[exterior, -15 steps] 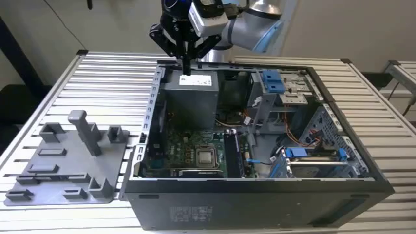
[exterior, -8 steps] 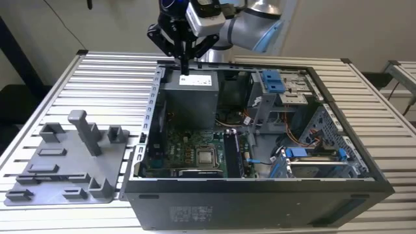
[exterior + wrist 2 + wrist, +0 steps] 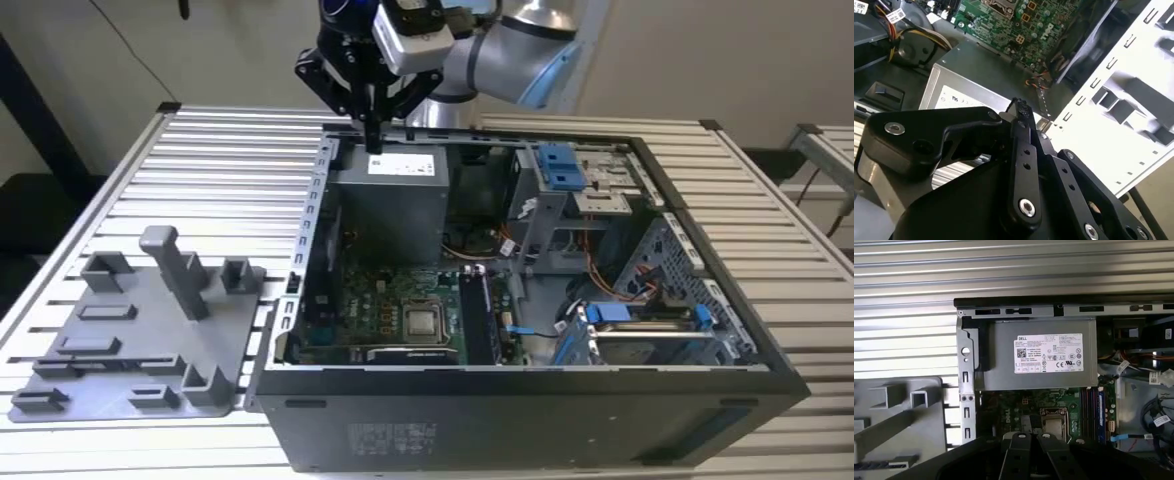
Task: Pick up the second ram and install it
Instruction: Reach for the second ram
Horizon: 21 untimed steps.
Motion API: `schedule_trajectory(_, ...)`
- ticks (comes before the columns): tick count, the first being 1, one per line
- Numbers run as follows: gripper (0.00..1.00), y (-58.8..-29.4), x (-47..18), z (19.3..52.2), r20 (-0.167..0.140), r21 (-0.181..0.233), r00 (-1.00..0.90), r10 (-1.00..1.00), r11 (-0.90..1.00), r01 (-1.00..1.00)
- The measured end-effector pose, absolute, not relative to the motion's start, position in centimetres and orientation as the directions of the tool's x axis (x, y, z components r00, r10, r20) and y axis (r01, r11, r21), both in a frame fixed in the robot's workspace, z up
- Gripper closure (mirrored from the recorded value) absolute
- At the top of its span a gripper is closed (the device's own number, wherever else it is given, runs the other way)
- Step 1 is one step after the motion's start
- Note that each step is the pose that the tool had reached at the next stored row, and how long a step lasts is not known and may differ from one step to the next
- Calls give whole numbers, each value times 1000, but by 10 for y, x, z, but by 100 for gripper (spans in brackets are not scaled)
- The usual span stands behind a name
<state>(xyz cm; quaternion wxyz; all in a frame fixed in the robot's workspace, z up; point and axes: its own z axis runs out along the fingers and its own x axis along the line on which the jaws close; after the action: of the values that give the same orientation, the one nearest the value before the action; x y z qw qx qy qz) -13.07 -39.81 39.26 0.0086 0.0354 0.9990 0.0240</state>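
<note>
1. Hovers: tool above the far rim of the computer case, directly over the power supply; fingers pressed together, nothing visible between them.
2. Judged to be the second ram: a dark narrow card standing on edge in the gray tray's long holder, just beside the case, on the exterior view's left of it.
3. Lies lower than the tool and nearer the exterior camera, left of the case; long axis runs left-to-right in that view.

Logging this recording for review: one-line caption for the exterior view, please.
End effector, shut, above the power supply in the open computer case; gray fixture tray alongside.
</note>
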Motion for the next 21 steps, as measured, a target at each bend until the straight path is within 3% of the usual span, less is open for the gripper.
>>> schedule_trajectory(21,89,-397,-157,392,-6,48,-997,71,996,71)
